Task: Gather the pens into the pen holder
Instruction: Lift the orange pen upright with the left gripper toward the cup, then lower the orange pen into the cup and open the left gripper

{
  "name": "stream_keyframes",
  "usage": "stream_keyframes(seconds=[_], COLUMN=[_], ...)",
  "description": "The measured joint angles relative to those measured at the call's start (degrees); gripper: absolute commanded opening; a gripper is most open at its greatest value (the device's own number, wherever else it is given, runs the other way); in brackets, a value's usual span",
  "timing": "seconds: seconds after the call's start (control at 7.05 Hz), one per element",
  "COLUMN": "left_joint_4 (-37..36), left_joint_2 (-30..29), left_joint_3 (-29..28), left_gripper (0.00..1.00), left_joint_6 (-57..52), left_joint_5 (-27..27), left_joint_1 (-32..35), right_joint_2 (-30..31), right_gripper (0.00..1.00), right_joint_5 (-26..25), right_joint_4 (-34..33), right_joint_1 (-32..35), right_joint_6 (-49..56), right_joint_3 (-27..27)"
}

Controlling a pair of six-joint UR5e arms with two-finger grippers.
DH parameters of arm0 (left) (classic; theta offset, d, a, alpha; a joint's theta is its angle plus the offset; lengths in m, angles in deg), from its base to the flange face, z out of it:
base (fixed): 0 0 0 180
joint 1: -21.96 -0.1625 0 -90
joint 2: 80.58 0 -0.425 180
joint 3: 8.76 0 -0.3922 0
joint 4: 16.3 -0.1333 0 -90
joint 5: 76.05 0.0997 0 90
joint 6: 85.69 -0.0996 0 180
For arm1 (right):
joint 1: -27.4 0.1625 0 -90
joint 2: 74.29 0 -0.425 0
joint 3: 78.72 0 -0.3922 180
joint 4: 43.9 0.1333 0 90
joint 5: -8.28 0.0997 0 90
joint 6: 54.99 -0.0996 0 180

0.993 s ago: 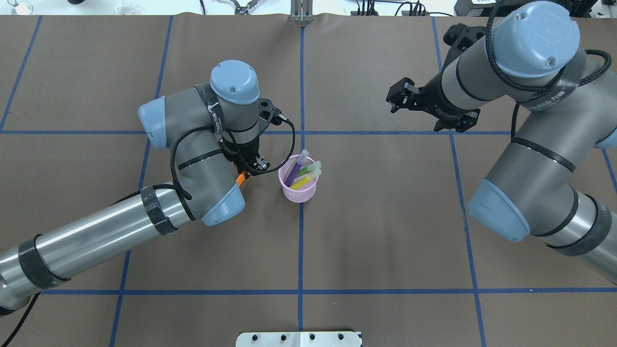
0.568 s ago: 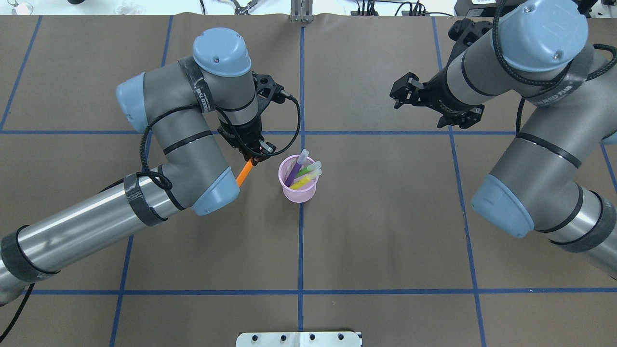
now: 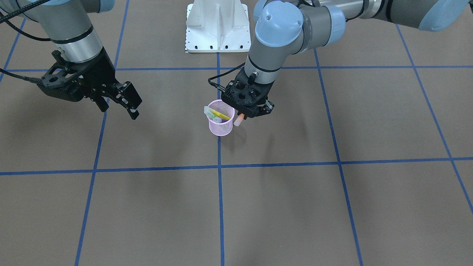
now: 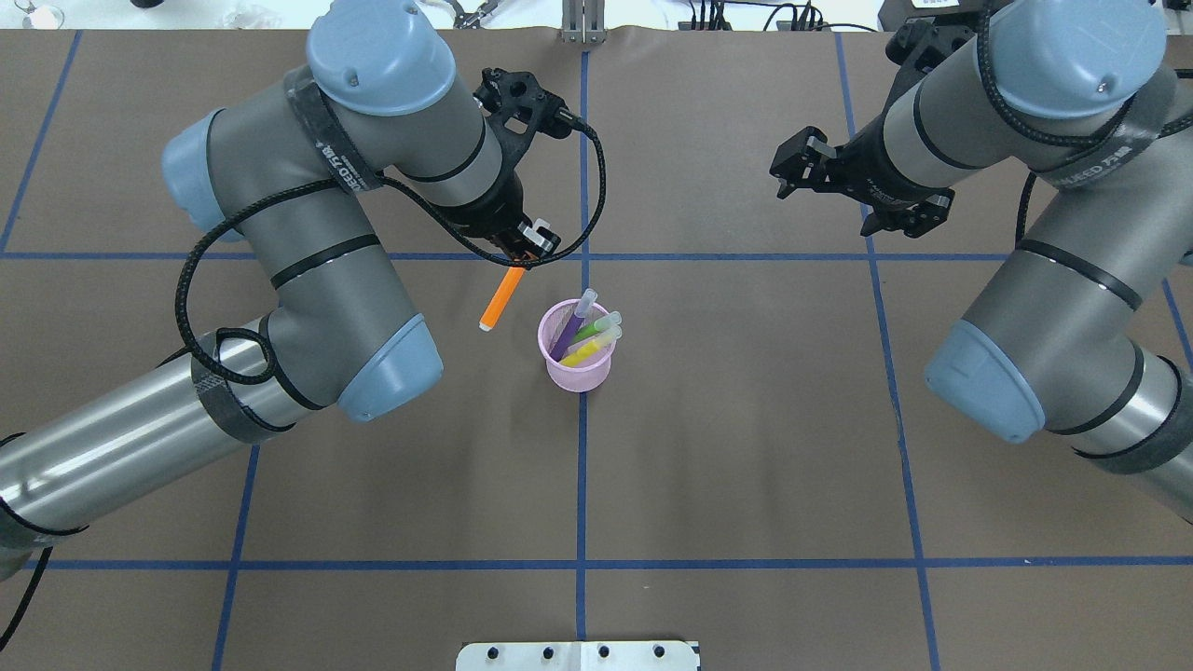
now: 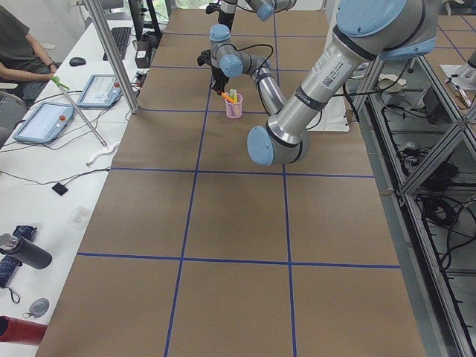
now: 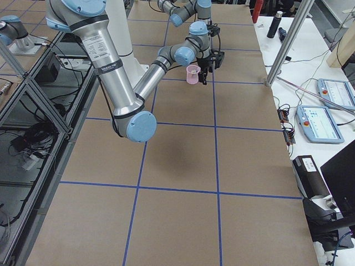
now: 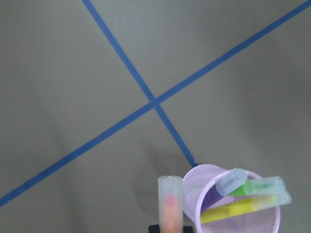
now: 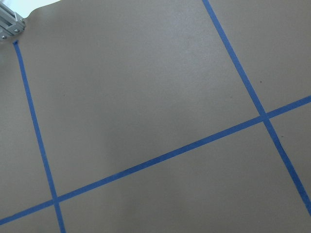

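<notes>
**Left gripper** (image 4: 524, 253): jaws clamped narrow on the orange pen (image 4: 500, 298) near its cap. The pen is held roughly level with its pale cap to one side of the jaws, outside the pen holder (image 4: 579, 371), at about 10 o'clock of it in the overhead view. In the front-facing view the cap sits just beside the holder's rim.

**Pen holder**: pink mesh cup, upright on the table (image 4: 746, 447), on a blue tape line (image 4: 581, 466). It holds three pens, all leaning toward 1–2 o'clock with caps above the rim:
- purple pen (image 4: 570, 330)
- green pen (image 4: 596, 327)
- yellow pen (image 4: 586, 351)

**Right gripper** (image 4: 788, 171): jaws spread wide and holding nothing, above the table. It is well apart from the holder, at about 2 o'clock of it.

**Table**: brown covering with a grid of blue tape.
</notes>
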Motion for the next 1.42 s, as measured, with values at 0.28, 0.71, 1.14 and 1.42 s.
stream_keyframes(seconds=[0.28, 0.71, 1.14, 1.42], left_joint_4=[15.42, 42.86, 54.08, 58.58], left_joint_2=[3.36, 12.13, 14.41, 16.10], left_joint_3=[1.17, 1.76, 1.73, 1.72], left_gripper=[0.00, 0.00, 0.00, 0.00], left_joint_6=[2.73, 6.51, 5.80, 1.91], left_joint_5=[8.00, 32.21, 44.64, 49.27], left_joint_1=[-0.64, -7.27, -13.80, -16.69], right_joint_2=[0.02, 0.01, -0.02, -0.02], right_gripper=[1.00, 1.00, 1.00, 1.00], right_joint_5=[-0.02, -0.03, -0.03, 0.08], right_joint_4=[-0.07, -0.02, 0.09, 0.19], right_joint_1=[0.25, 0.68, 0.76, 0.77], right_joint_6=[0.53, 0.69, 0.75, 0.80], right_joint_3=[0.07, 0.31, 0.64, 0.95])
